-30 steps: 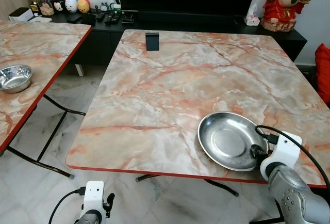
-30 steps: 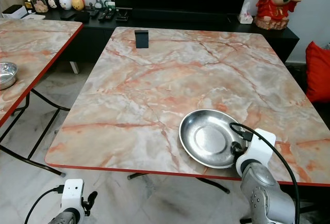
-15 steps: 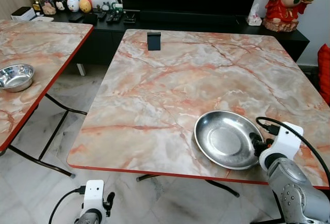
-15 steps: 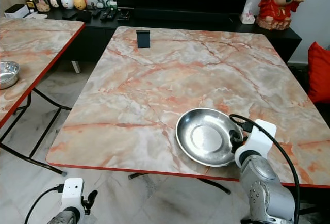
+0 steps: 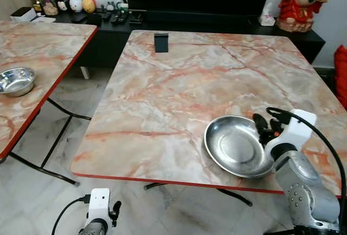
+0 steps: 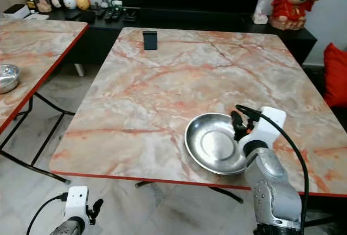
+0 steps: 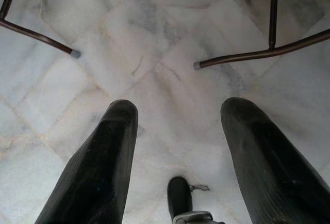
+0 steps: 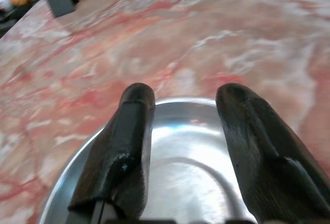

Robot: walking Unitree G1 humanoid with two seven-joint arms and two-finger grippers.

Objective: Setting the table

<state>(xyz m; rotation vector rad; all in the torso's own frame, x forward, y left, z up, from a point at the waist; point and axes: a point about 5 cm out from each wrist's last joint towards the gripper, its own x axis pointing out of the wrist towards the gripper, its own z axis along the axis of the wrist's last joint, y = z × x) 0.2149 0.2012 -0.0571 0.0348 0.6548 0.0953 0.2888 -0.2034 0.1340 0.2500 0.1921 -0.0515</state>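
The right gripper (image 5: 267, 122) hangs with its two black fingers spread apart and empty above the right rim of the steel plate (image 5: 236, 145). The plate lies flat on the marble tabletop (image 5: 190, 78), close to its near edge and toward the near right corner. A low sweep of the fingers could catch the rim and nudge the plate over that edge. The left gripper (image 7: 178, 157) hangs idle, fingers parted, over the floor.
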